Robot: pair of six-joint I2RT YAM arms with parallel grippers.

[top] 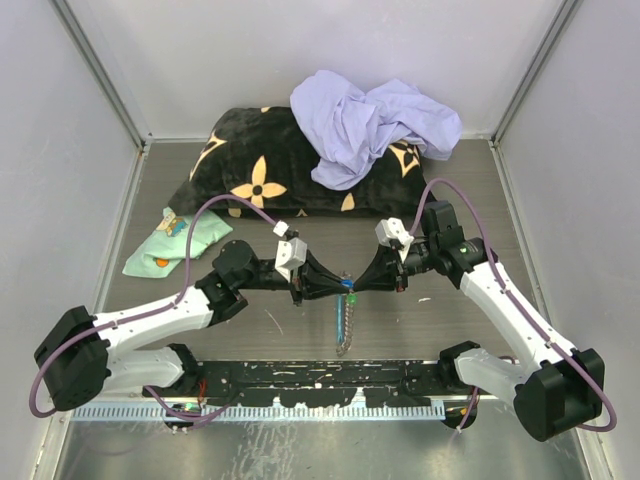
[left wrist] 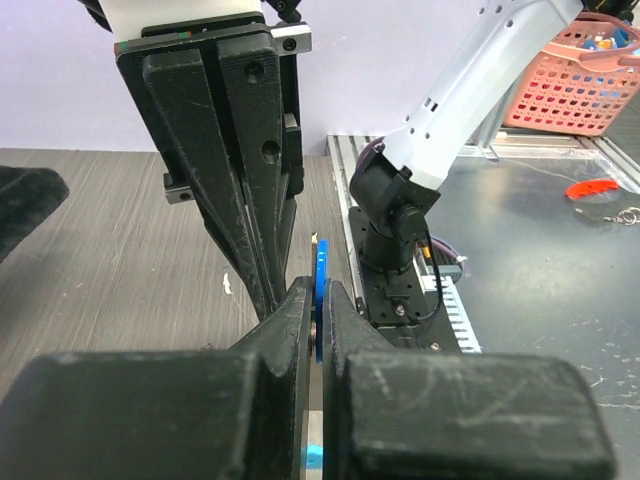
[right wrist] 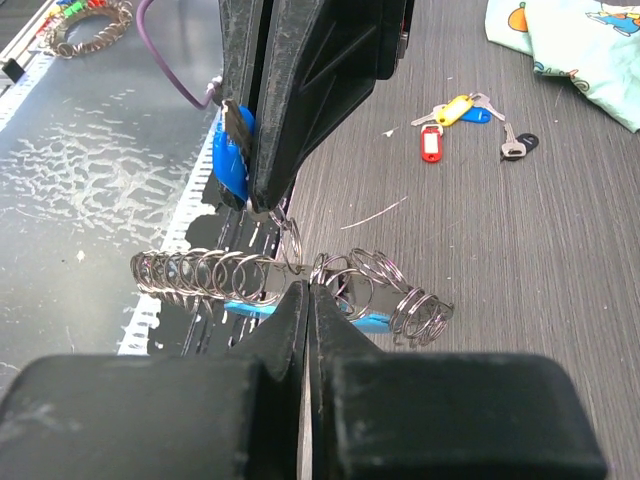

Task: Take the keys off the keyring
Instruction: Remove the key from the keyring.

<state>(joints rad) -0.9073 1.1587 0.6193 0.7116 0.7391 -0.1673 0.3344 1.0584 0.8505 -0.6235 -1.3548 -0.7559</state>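
Right wrist | keyring point(right wrist: 200, 272): silver chain, light-blue piece | left gripper point(right wrist: 255, 198) clamps blue-tagged key point(right wrist: 229, 158) | right gripper point(right wrist: 307, 292) pinches keyring

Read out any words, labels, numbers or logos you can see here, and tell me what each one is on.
No text can be read in any view.
Red key tag: white insert, too small to read.
Mint-green cloth: cartoon print, no legible letters.
Black cushion: flower motifs only, no letters.
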